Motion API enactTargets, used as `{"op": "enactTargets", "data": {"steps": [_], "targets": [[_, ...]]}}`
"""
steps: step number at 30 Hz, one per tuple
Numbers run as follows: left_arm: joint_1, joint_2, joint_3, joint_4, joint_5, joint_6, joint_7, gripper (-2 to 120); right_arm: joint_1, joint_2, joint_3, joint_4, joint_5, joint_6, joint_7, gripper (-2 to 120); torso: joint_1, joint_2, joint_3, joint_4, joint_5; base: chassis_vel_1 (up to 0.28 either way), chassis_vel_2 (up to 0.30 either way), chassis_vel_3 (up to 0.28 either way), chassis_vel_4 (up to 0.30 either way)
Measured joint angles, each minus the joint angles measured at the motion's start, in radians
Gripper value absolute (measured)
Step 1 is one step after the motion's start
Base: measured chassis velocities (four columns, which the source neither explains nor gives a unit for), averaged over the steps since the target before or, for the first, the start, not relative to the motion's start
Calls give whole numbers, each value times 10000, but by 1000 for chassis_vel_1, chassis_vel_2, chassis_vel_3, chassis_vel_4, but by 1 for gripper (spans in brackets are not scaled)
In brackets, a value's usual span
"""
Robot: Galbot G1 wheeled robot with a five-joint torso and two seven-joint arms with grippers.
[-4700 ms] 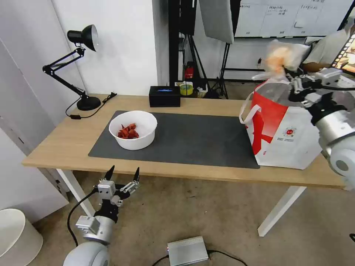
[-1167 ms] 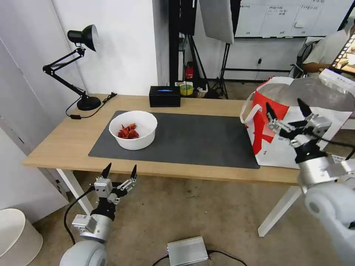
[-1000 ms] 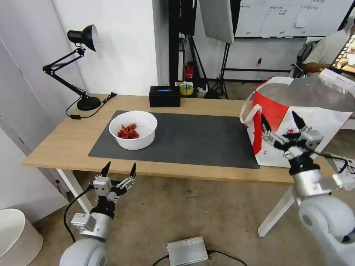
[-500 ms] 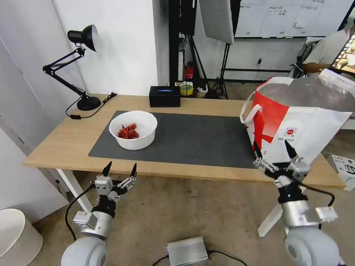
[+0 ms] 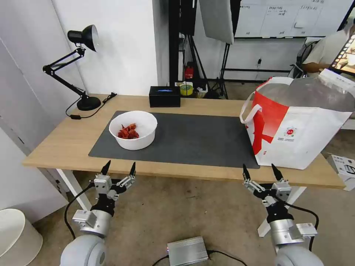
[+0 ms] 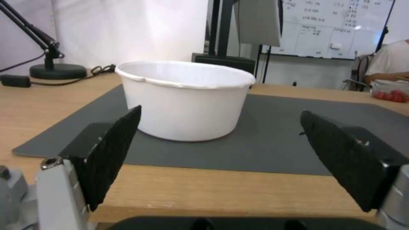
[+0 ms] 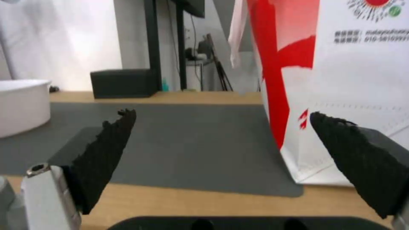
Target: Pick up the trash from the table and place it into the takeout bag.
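I've got both grippers hanging just in front of and above the front edge of the bench (image 5: 66,140), left gripper (image 5: 118,169) and right gripper (image 5: 261,171), jaws spread wide and holding nothing. The white bowl with red shells (image 5: 133,129) sits on the dark mat (image 5: 192,138). The takeout bag (image 5: 296,125) stands open at the bench's right end.

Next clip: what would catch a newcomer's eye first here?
The big red-and-white takeout bag standing at the table's right end, then the white bowl with red shells on the grey mat. Both grippers, left and right, hang open just in front of and above the table's near edge.
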State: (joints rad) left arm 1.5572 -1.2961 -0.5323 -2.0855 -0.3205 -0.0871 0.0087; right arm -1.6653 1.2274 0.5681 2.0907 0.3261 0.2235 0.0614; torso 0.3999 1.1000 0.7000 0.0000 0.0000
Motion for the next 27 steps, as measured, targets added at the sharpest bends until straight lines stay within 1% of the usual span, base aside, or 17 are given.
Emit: {"op": "enactTargets", "data": {"steps": [9, 14, 27], "targets": [[5, 29, 6, -27, -11, 0, 0, 100, 79, -160, -33, 216, -15, -252, 64, 100, 1, 0, 1, 0, 1, 0, 0, 0, 0], [9, 33, 61, -51, -24, 0, 0, 100, 92, -359, -25, 744, 10, -755, 180, 100, 0, 0, 0, 0, 0, 0, 0, 0, 0], [-46, 144, 136, -69, -58, -2, 4, 100, 62, -433, 49, 831, 23, -789, 272, 100, 1, 0, 1, 0, 1, 0, 0, 0, 0]]}}
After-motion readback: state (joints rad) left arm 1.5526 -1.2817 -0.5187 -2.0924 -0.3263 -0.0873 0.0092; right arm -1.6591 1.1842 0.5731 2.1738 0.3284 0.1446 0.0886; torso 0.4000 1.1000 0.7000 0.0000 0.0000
